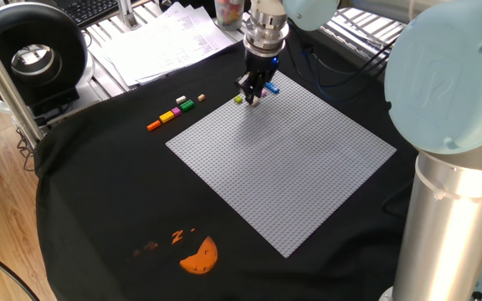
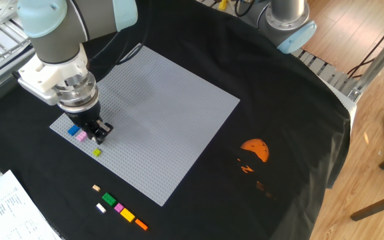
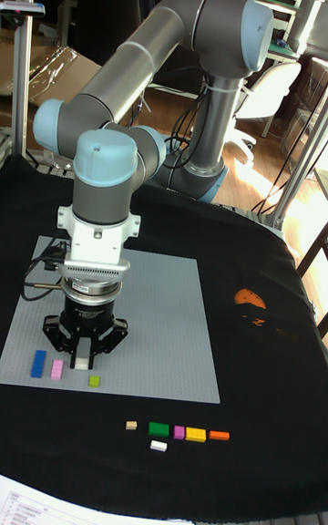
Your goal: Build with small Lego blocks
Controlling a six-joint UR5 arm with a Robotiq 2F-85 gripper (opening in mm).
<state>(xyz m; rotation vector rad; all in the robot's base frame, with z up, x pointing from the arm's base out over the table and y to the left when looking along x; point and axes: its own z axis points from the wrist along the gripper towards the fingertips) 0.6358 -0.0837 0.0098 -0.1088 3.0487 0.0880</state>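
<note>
My gripper (image 3: 83,359) reaches down to the near-left corner of the grey baseplate (image 3: 164,324), shut on a small white block (image 3: 82,364) that sits at the plate's surface. A blue block (image 3: 38,363) and a pink block (image 3: 57,368) stand on the plate just left of it, and a lime block (image 3: 94,381) lies to its right. In the other fixed view the gripper (image 2: 99,137) hides the white block beside the pink block (image 2: 82,136). Off the plate lies a row of loose blocks: tan (image 3: 131,426), green (image 3: 159,429), white (image 3: 158,445), pink (image 3: 179,433), yellow (image 3: 195,435), orange (image 3: 219,436).
A black cloth (image 1: 99,209) covers the table, with an orange half-round print (image 1: 199,256) on it. Papers (image 1: 161,42) and a black round device (image 1: 28,54) lie beyond the cloth's edge. The arm's base column (image 1: 454,209) stands at one side.
</note>
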